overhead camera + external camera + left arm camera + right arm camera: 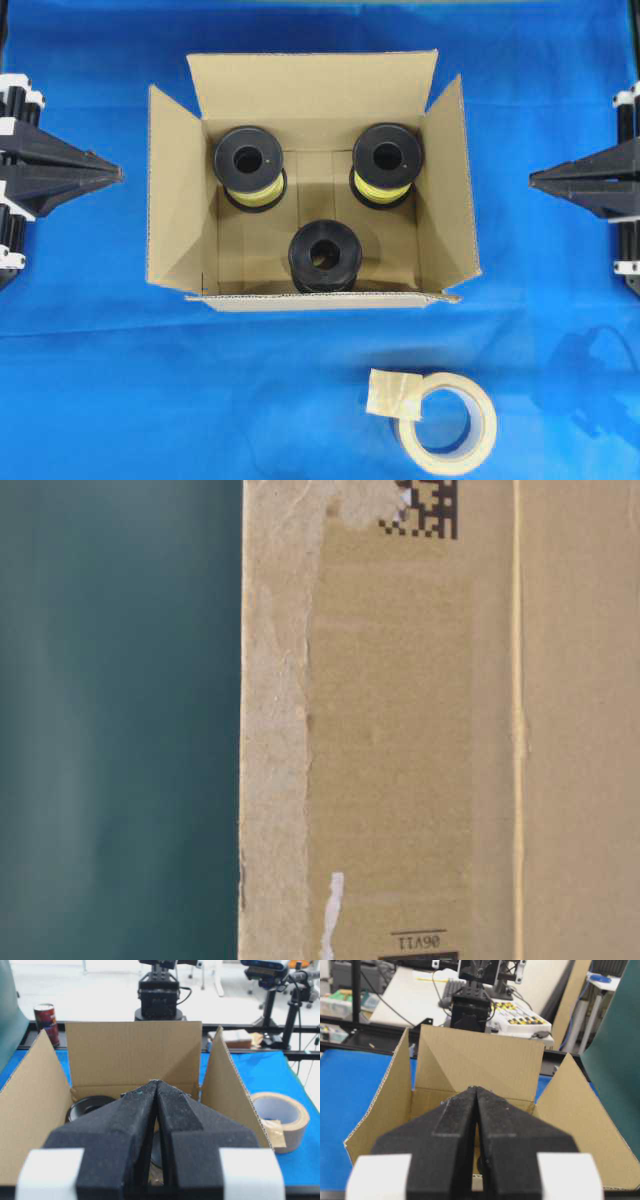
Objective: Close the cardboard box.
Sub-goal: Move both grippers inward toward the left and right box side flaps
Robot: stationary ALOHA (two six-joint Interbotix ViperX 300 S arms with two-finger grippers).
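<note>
The left gripper [118,173] sits at the left edge of the blue table cover [90,380], its two black fingers pressed together to a point with nothing between them; the left wrist view shows the same narrow seam [157,1085] aimed at the box. The right gripper [533,180] mirrors it at the right edge, fingers likewise pressed tight and empty [476,1091]. Both stand well apart from the carton, with bare blue cloth between each tip and the nearest flap.

The cardboard box [310,100] stands in the middle of the table, between the two grippers, with all four flaps open. The far flap leans outward, the left flap [175,190] and right flap [450,180] angle up and outward toward the grippers, and the near flap [320,299] shows only as a thin edge from above. In the table-level view the carton's outer wall [440,730] fills the right of the picture, with a printed square code at the top, a torn paler strip along its left edge and a scrap of white tape low down.

Inside the box stand three black spools: one far left [248,166] and one far right [387,162], both wound with yellow, and a third near the middle [324,256] against the near wall.

On the cloth nearer than the box, toward the right, lies a beige tape roll [445,424] with a loose end folded off to its left. It is clear of the box.
</note>
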